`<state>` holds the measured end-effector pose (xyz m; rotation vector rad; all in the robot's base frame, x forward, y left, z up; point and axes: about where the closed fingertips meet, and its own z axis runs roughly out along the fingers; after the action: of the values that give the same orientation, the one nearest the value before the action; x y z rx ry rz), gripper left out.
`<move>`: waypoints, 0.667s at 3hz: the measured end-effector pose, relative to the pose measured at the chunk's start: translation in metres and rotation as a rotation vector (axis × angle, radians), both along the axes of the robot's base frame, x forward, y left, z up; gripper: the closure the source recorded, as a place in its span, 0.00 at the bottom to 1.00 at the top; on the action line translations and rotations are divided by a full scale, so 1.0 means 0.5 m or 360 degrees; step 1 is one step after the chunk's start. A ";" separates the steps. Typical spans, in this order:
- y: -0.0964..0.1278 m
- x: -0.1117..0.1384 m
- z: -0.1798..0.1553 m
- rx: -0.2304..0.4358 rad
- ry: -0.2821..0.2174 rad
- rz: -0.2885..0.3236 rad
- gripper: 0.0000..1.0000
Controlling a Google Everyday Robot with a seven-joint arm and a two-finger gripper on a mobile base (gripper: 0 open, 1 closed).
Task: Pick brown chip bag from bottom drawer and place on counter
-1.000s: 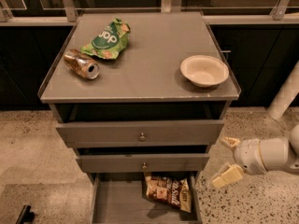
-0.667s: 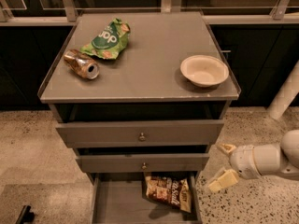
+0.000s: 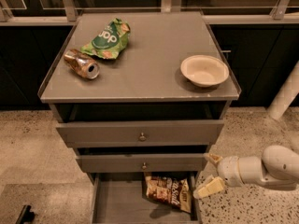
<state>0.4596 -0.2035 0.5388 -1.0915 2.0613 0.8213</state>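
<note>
Brown chip bag (image 3: 168, 191) in open bottom drawer (image 3: 117, 203); end effector (image 3: 210, 173) beside

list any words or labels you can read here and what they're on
"pop", roughly: white letters on the green chip bag, on the counter.
White lettering on the brown chip bag, in the bottom drawer: too blurred to read.
No readable text on the can.
No markings on the gripper, open, right of that drawer.

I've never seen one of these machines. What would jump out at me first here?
Probably the white arm at the picture's right edge, its tool open beside the pulled-out bottom drawer, where a brown chip bag lies on the right side. Up on the counter sit a green chip bag, a tipped can and a pale bowl.
</note>
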 end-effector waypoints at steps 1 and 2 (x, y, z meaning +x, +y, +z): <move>0.022 0.013 -0.064 -0.0060 0.0128 0.0069 0.00; 0.040 0.018 -0.066 -0.0060 0.0137 0.0092 0.00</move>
<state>0.4685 -0.1836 0.5059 -1.1591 2.1330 0.8753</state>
